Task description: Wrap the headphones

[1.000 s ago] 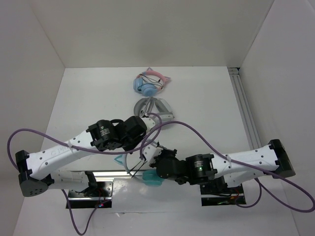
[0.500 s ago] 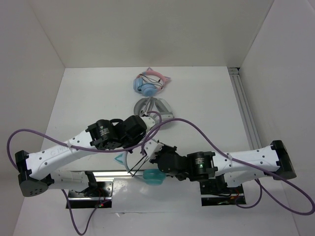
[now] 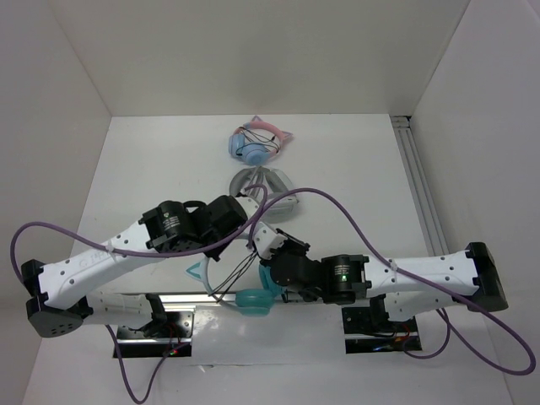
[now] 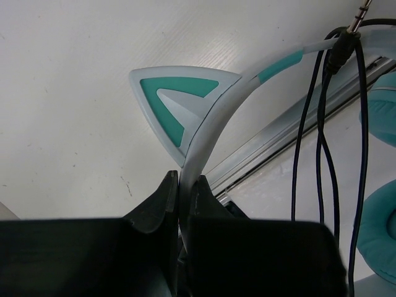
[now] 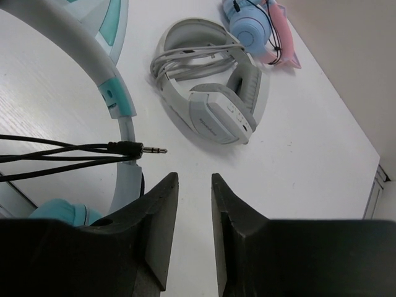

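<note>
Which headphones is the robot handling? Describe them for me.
At the near edge of the table, the left gripper pinches the headband of the headphones. Unlike the grey-white pair and the blue-and-pink pair lying farther back, these have teal ear cups and a white cat-eared band.

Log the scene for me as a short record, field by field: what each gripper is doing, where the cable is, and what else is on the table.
left gripper: shut on the white headband of the teal headphones, just below a cat ear
right gripper: open, nothing between its fingers
cable: black, several strands by the headband, jack plug free
other items: grey-white headphones and blue-and-pink headphones, farther back on the table
</note>
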Controlling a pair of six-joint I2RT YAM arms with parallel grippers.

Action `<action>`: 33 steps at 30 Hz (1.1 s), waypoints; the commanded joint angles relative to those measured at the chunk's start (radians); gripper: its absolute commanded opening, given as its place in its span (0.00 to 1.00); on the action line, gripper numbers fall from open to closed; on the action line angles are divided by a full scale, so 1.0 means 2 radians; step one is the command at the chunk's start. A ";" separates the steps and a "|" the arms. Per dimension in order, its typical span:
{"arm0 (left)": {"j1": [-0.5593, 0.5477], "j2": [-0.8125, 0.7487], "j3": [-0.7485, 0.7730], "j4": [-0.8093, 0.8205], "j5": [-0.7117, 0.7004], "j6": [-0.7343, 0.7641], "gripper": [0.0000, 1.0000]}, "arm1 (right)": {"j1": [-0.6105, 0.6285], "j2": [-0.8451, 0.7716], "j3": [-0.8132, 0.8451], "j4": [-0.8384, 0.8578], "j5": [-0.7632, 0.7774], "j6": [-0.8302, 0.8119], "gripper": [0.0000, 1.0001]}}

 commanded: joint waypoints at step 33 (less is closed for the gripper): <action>0.107 0.024 -0.043 0.158 0.054 -0.023 0.00 | -0.004 -0.087 0.120 -0.189 0.145 0.282 0.78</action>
